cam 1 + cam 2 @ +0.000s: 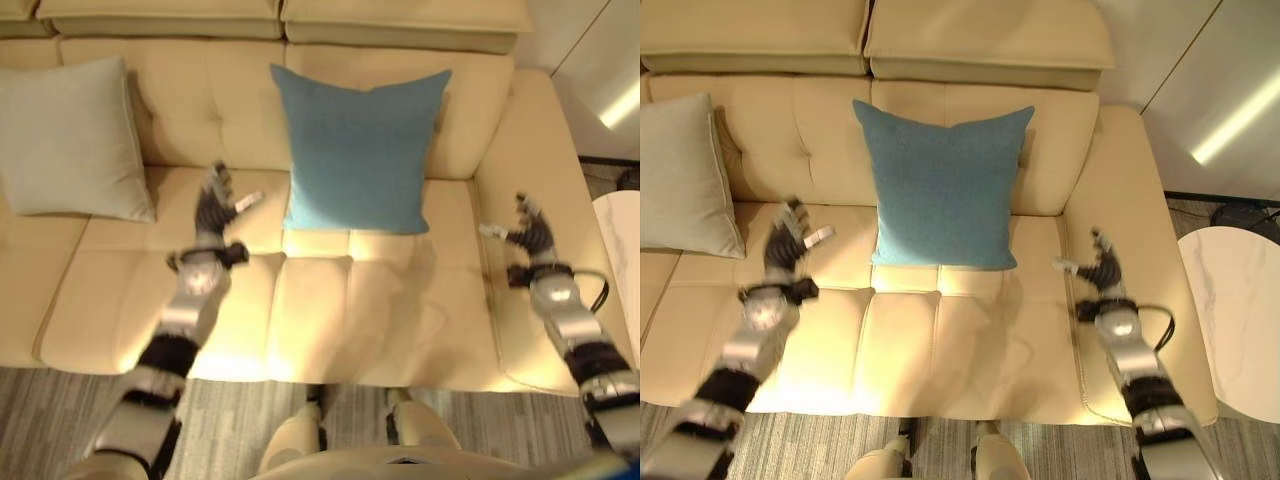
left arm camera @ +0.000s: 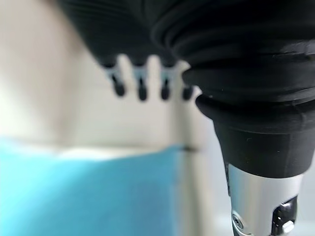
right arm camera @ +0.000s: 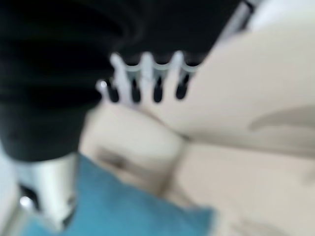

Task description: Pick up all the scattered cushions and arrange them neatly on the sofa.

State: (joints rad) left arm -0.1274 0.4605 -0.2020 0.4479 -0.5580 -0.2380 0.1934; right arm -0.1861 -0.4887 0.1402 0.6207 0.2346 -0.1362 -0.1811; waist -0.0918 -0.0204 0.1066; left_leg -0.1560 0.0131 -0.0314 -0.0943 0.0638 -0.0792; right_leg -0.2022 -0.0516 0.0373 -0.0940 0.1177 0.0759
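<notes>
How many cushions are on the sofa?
2. The blue cushion leans upright against the backrest in the middle of the sofa. The pale grey cushion leans at the sofa's left end. Others may lie out of view.

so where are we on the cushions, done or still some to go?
Looks close to done. The blue cushion stands upright against the sofa backrest, and the grey cushion leans at the left end. Nothing is in hand: the left hand and right hand hover open over the seat on either side of the blue cushion. No loose cushion shows on the floor strip in view.

white round table (image 1: 1238, 315); grey floor (image 1: 820, 440)
</notes>
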